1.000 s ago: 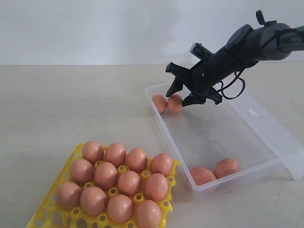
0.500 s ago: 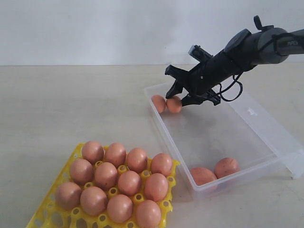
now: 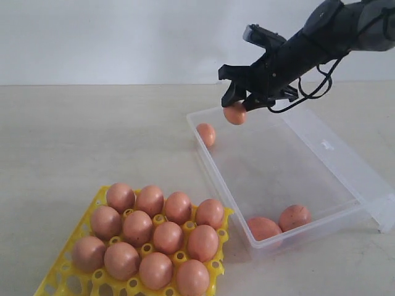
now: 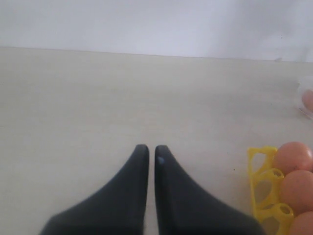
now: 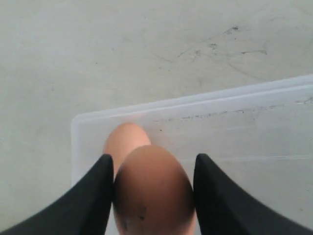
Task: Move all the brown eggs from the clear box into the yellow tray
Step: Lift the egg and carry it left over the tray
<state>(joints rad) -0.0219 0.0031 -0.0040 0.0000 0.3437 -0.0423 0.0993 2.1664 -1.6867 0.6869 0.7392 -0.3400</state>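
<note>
Nearest, toward the near-left corner of the desk [image 3: 92, 135]: yellow tray [image 3: 147, 250], crowded with eggs [image 3: 137, 227] in rows, with a few open cells along its near-left edge. Close by the tray, over bare desk: left tool [image 4: 147, 152], tips together on nothing, idle.

Next out, to the right: clear box [image 3: 290, 166], running from the near right toward the far middle of the desk. Two eggs [image 3: 264, 228] side by side against its near end wall. One more egg [image 3: 207, 134] tucked in its far-left corner. Just above that corner, clear of the box floor: right tool [image 3: 239, 105], clamped on a single gripped egg [image 3: 235, 114], one finger down each side, plain from the right wrist view.

Looks like the carry phase of one transfer: pick done, placing not yet begun. Calls next for a level sweep over the box's left wall toward the tray, with a squeeze gentle enough to spare the shell yet firm enough against slipping. Then a slow descent into an open cell at the tray's near-left edge, well clear of seated neighbours, and release only once bedded. Three left in the box after that.
</note>
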